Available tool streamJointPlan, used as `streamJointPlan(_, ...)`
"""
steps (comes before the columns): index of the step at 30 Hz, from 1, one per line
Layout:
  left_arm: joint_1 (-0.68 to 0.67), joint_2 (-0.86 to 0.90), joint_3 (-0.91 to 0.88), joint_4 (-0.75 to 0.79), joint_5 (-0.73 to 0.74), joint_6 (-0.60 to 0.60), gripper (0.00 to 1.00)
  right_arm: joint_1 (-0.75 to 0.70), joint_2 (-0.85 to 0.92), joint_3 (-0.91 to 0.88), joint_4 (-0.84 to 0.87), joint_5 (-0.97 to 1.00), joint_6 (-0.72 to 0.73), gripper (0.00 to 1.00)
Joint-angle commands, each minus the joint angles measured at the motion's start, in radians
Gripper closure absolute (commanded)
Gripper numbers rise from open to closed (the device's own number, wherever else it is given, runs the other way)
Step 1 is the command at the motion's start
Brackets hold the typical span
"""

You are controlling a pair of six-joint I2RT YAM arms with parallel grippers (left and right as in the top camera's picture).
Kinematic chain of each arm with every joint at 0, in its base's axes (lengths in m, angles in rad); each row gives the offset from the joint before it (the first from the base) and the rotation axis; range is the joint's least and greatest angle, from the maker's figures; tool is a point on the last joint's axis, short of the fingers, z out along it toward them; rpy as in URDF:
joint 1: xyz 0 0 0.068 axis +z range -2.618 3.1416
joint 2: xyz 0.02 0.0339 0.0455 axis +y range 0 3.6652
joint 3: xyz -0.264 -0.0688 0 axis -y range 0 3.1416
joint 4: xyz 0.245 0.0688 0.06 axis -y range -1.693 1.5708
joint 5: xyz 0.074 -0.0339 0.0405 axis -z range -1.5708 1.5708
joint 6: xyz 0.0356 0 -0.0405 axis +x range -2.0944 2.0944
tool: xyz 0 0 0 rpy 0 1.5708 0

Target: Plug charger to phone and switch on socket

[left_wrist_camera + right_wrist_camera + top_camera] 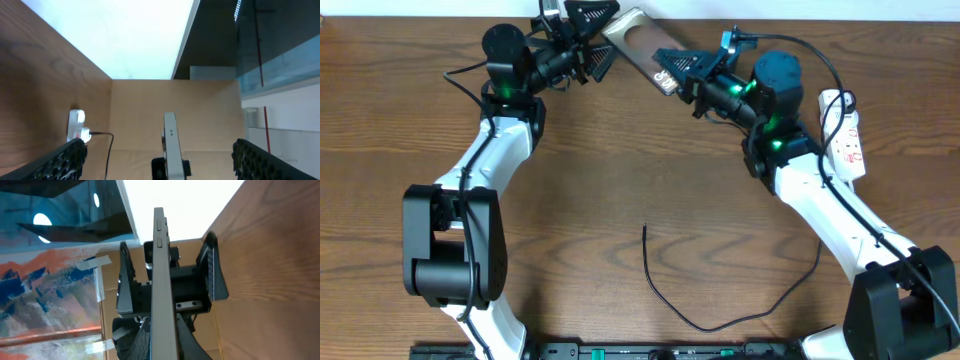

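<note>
Your left gripper [598, 38] stands spread, with the phone [638, 42] edge-on between its fingers and seemingly untouched. Centre the phone and close evenly on it before the other side lets go. Your right gripper [678, 72] pinches the phone's near end. The charger [646, 245] lies loose mid-table, well apart from both. The socket [847, 135] sits far right.
</note>
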Motion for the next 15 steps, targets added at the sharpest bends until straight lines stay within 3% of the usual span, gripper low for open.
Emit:
streamJointPlan(1,-0.021,-0.015,0.020,0.008,-0.055,-0.002,0.07,0.022,-0.006,0.021,0.018,0.034,0.045,0.99)
streamJointPlan(8,-0.039,-0.015,0.020,0.008,-0.056,-0.006,0.07,0.040,-0.006,0.021,0.017,0.041,0.066,0.99)
streamJointPlan(12,-0.039,-0.015,0.020,0.008,-0.054,-0.006,0.47,0.041,-0.006,0.021,0.017,0.041,0.069,0.99)
streamJointPlan(15,-0.039,-0.015,0.020,0.008,-0.054,-0.006,0.63,0.041,-0.006,0.021,0.016,0.040,0.069,0.99)
